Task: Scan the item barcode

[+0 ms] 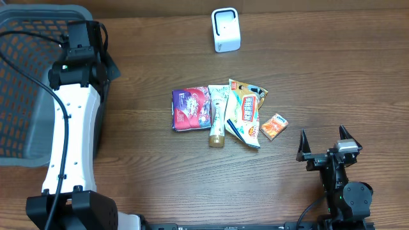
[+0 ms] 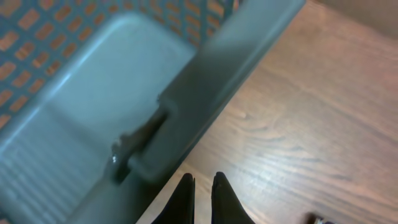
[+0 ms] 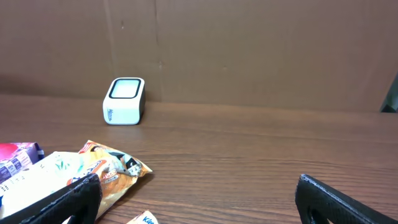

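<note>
Several items lie in a cluster mid-table: a purple pack (image 1: 190,108), a white-green tube (image 1: 218,115), an orange snack bag (image 1: 246,112) and a small orange packet (image 1: 274,126). No barcode shows on any of them. The white scanner (image 1: 225,30) stands at the back. My right gripper (image 1: 326,142) is open and empty, low near the front right, facing the scanner (image 3: 124,101) with the snack bag (image 3: 99,168) by its left finger. My left gripper (image 2: 203,180) is shut on nothing, hovering over bare wood beside the basket rim (image 2: 205,93).
A grey basket (image 1: 19,83) with mesh sides fills the far left; my left arm (image 1: 70,128) runs along its right side. In the right wrist view a brown cardboard wall (image 3: 249,50) backs the table.
</note>
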Robot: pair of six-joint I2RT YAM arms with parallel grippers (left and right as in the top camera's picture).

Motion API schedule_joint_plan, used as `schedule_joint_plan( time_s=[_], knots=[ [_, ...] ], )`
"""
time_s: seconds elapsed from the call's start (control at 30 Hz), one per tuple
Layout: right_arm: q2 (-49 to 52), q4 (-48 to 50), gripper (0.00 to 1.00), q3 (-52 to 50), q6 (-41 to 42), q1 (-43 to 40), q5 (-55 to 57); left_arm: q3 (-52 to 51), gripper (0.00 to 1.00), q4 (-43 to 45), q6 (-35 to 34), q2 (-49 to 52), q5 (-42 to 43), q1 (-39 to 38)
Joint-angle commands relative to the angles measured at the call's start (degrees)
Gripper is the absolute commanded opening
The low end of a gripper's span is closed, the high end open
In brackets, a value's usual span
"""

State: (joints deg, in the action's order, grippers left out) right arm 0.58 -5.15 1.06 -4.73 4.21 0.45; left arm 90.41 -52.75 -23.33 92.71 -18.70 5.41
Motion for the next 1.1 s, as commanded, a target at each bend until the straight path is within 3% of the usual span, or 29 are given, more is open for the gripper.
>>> schedule_joint_plan(
  time_s=[0.0,0.5,0.87,0.97,1.0,1.03,1.07],
  knots=[
    [-0.42,0.39,1.0,-0.61,-0.22,-0.11,0.35,0.07,0.04,2.45,3.98,0.39,-3.8,1.22],
    [-0.42,0.39,1.0,-0.61,-0.22,-0.11,0.35,0.13,0.04,1.68,5.14,0.39,-10.27,3.37],
    [-0.42,0.39,1.0,-0.61,-0.22,-0.11,0.35,0.5,0.04,-0.5,4.87,-5.16,-5.07,2.86],
    [-0.42,0.42,1.0,-0.61,-0.22,-0.11,0.35,0.5,0.15,-1.33,4.92,-8.41,2.29,2.8],
    [-0.42,0.39,1.0,-0.61,-0.22,-0.11,0.35,0.5,0.23,-1.92,4.9,-9.44,5.66,2.8],
    [-0.42,0.39,1.0,-0.61,-0.22,-0.11,0.35,0.5,0.33,-2.69,4.85,-10.45,10.86,2.8],
    [-0.42,0.39,1.0,-0.61,-0.22,-0.11,0.35,0.5,0.34,-3.61,4.87,-11.3,17.05,2.8]
  ],
)
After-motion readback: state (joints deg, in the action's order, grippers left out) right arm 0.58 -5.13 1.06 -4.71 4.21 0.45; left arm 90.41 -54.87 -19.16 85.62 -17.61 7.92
